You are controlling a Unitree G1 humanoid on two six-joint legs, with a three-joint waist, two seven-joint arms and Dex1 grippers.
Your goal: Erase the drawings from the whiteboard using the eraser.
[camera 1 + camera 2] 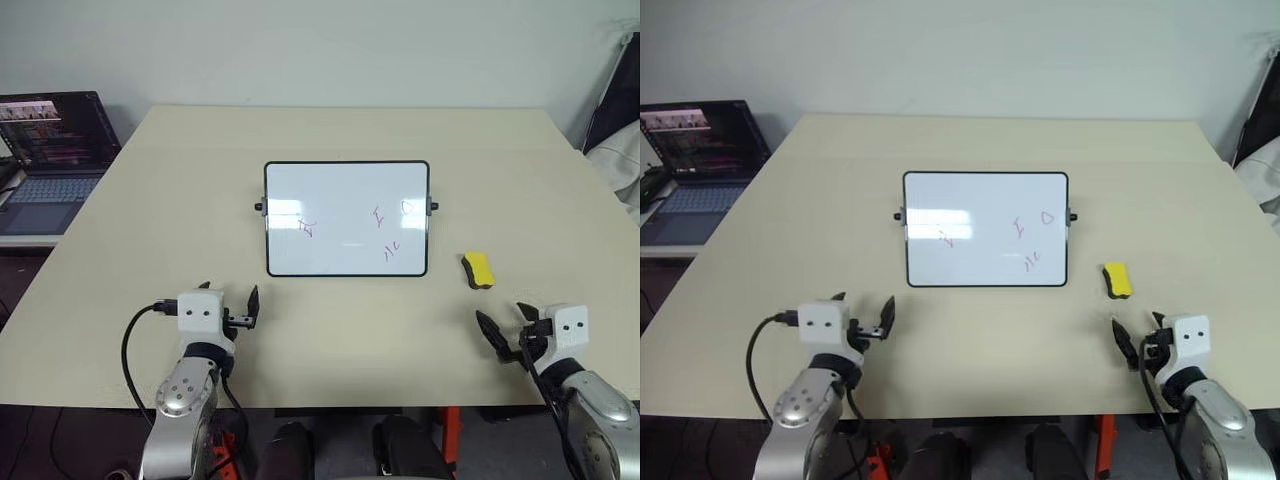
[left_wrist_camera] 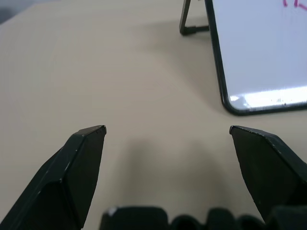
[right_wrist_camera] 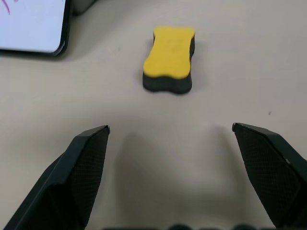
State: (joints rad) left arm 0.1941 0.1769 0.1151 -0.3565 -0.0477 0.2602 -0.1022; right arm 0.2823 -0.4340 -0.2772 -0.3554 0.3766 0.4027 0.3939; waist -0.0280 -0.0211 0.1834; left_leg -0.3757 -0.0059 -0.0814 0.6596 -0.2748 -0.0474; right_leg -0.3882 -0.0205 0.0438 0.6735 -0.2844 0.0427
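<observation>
One eraser point(image 1: 478, 270) lies flat, long axis pointing away from the robot; one whiteboard point(image 1: 346, 218) bears four drawings point(image 1: 378, 217); both grippers' jaws apart, empty.

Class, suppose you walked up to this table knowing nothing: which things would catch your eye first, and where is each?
The whiteboard stands propped at the middle of the table, with small purple-pink drawings on it. A yellow eraser lies flat off the board's right lower corner, in front of the open right end effector. The left end effector, open too, sits near the table's front edge, and a lit laptop stands at far left.
</observation>
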